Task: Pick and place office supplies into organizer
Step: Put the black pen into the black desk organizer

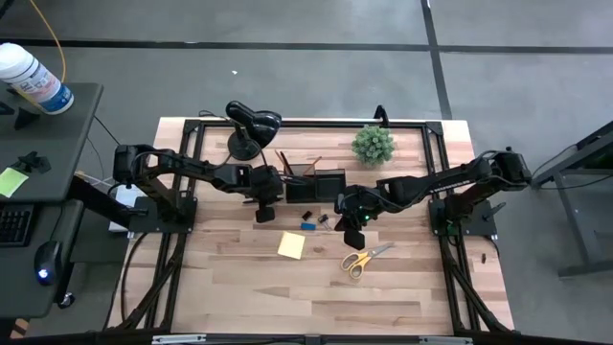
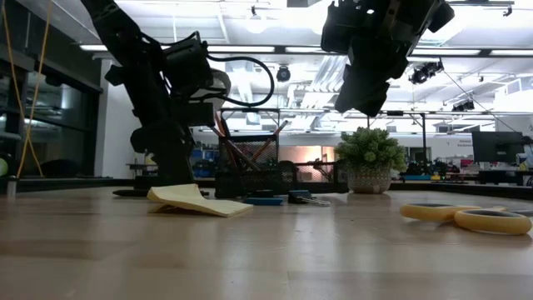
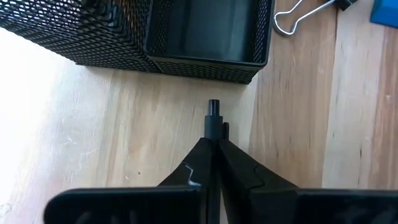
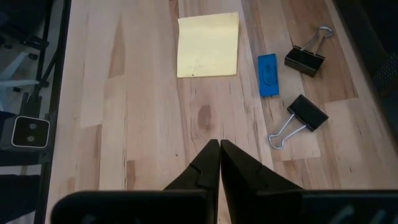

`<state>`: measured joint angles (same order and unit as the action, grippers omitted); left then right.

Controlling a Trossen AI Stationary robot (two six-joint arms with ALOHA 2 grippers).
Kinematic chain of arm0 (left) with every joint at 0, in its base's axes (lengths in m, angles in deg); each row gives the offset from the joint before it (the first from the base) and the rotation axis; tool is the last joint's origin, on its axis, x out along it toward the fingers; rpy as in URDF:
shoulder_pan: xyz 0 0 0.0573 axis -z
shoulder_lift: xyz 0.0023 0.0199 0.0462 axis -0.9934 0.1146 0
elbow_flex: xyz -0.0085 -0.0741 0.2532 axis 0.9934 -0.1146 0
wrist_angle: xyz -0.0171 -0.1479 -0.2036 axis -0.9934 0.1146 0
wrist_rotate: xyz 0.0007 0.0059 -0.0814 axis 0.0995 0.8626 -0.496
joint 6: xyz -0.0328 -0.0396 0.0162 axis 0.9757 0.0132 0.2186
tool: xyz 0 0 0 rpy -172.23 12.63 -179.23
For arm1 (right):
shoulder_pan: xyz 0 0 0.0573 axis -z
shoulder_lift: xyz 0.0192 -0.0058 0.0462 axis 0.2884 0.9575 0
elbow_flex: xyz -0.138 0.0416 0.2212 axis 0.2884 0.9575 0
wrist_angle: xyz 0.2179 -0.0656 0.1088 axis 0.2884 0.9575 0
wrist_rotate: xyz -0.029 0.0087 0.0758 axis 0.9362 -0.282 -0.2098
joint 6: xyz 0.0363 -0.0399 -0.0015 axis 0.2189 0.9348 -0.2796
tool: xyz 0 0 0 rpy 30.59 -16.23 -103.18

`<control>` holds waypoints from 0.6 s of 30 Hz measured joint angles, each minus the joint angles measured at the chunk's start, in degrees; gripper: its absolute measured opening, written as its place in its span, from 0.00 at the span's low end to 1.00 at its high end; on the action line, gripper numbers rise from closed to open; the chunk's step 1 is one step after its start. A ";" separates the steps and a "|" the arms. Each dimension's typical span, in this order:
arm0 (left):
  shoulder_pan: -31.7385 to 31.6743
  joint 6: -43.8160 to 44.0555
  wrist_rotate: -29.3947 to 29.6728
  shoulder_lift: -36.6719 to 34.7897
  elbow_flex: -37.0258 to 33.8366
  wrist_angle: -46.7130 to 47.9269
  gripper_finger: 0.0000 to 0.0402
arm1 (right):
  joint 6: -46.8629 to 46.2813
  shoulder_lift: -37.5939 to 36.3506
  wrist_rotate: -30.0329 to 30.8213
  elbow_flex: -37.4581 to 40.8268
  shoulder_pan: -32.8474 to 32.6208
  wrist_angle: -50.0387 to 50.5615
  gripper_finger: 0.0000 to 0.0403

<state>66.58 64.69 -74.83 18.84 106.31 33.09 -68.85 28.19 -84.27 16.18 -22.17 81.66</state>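
Observation:
The black mesh organizer (image 1: pixel 311 177) stands at the table's far middle, with orange and dark pens (image 1: pixel 287 163) upright in its cup section. My left gripper (image 3: pixel 214 140) is just near-left of it (image 3: pixel 205 37), shut on a thin dark pen. My right gripper (image 4: pixel 219 144) is shut and empty. It hangs high over the table (image 2: pixel 366 92), right of the small items. The yellow sticky-note pad (image 4: pixel 208 45), blue block (image 4: pixel 268 74) and two black clips (image 4: pixel 305 59) (image 4: pixel 306 112) lie flat on the wood. The yellow-handled scissors (image 1: pixel 364 259) lie nearer, to the right. My left gripper pinches a thin dark pen between its two fingers, coming from above and pointing down at the table. The pen runs along the fingers. Only its short dark end (image 3: pixel 214 112) shows past the fingertips. Whether that end touches the wood cannot be told.
A black desk lamp (image 1: pixel 251 125) stands far-left of the organizer, and a small green potted plant (image 1: pixel 373 144) far-right of it. Bare wood (image 1: pixel 287 297) stretches along the table's near side. Black frame rails (image 1: pixel 450 249) run along the left and right edges.

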 joint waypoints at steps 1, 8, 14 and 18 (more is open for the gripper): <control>0.00 -0.01 -0.12 -0.01 0.00 0.03 0.02 | 0.00 0.00 -0.01 0.00 0.00 -0.01 0.03; 1.81 -0.23 0.79 0.12 2.43 2.90 0.00 | 0.00 0.00 -0.01 0.00 0.00 0.03 0.03; 4.47 -2.12 2.32 0.28 6.64 7.62 0.00 | 0.00 0.00 0.01 0.00 0.00 0.05 0.03; 5.76 -2.18 3.97 0.28 8.05 10.00 0.00 | 0.00 0.00 0.17 0.00 0.00 0.07 0.03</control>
<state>72.34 62.51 -70.85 19.12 114.36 43.09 -68.85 28.19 -84.10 16.18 -22.17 81.73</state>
